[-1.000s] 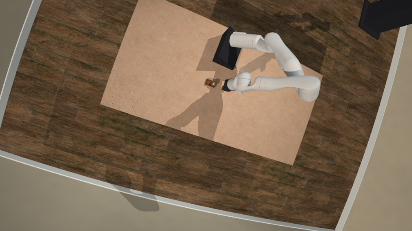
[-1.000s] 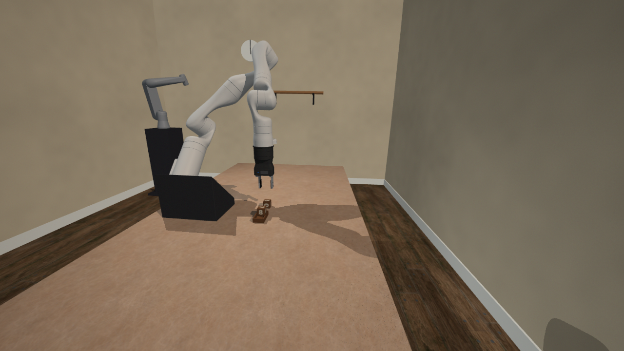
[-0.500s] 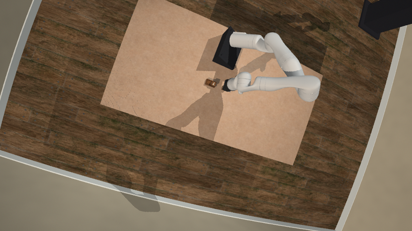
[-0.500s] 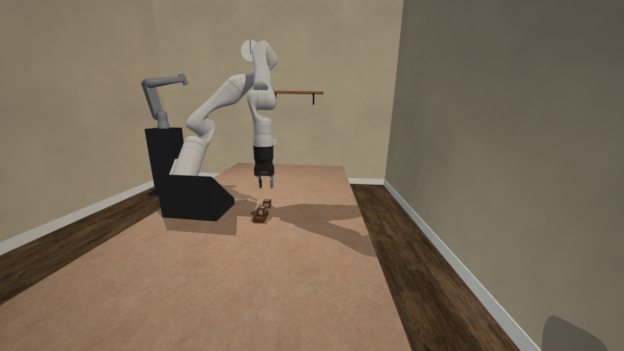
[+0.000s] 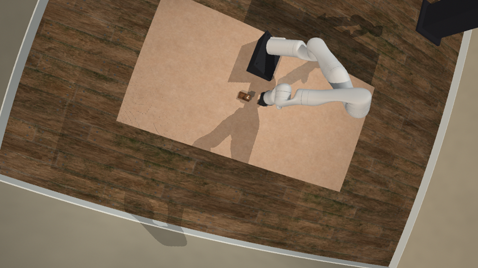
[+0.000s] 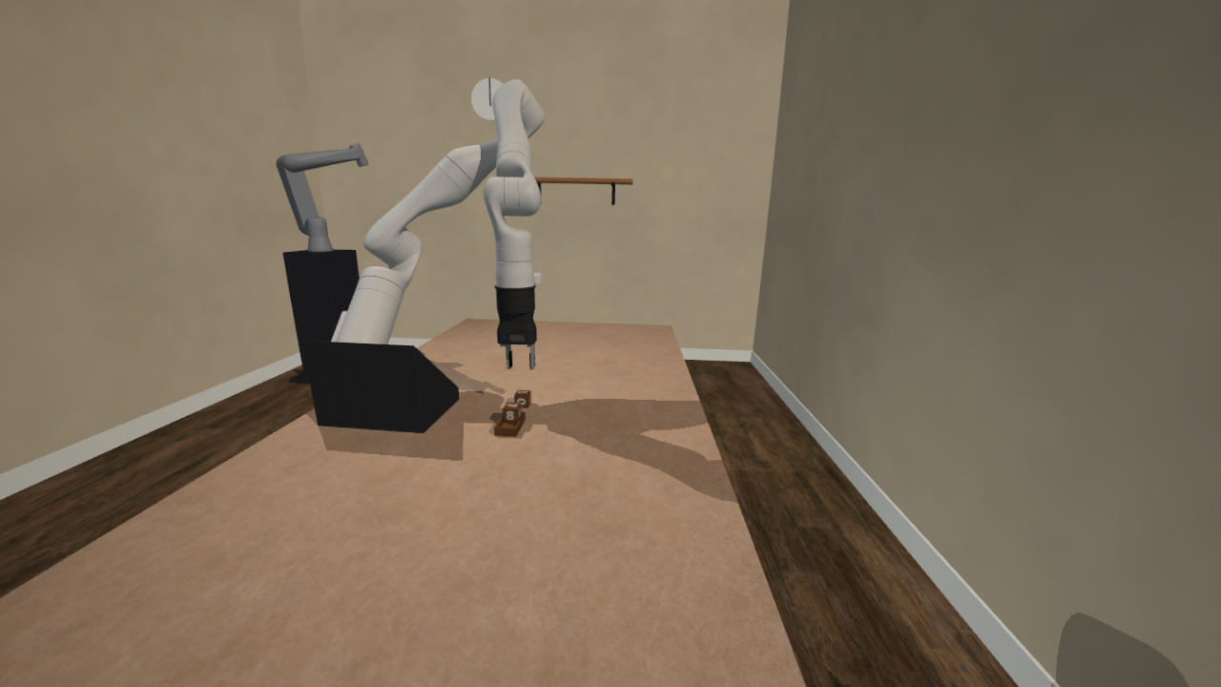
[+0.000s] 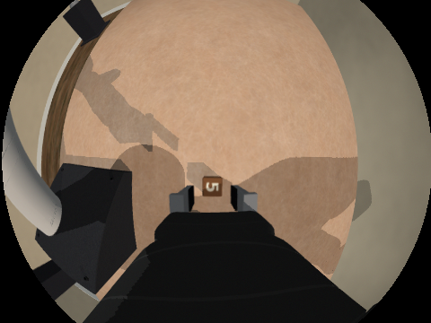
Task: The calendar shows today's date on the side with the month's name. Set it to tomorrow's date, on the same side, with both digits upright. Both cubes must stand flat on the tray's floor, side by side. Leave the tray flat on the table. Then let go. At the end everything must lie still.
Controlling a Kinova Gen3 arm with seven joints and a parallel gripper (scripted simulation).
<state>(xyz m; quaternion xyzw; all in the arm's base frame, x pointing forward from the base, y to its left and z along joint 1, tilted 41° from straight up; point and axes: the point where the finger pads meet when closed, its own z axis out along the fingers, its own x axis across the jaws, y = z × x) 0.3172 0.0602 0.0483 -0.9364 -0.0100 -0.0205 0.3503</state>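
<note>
The brown tray (image 5: pixel 240 97) (image 6: pixel 505 431) lies on the rug. One brown cube (image 5: pixel 248 97) (image 6: pixel 510 415) stands at the tray's end nearer the gripper, showing an 8 in the exterior view; the tray's other end holds no cube. The second cube (image 6: pixel 522 399) (image 7: pixel 212 187) stands apart beyond the tray, with a sideways 5 on top in the wrist view. Its side digit is too small to read surely. My gripper (image 6: pixel 521 364) (image 7: pixel 212 194) points down, open and empty, above this second cube. The tray is hidden in the wrist view, and the month's name is not readable.
The arm's black base (image 5: pixel 263 58) (image 6: pixel 375 388) (image 7: pixel 96 220) stands close beside the tray and cubes. A black pedestal (image 5: pixel 469 6) (image 6: pixel 320 290) with a grey arm stands behind it. A shelf (image 6: pixel 585 180) is on the far wall.
</note>
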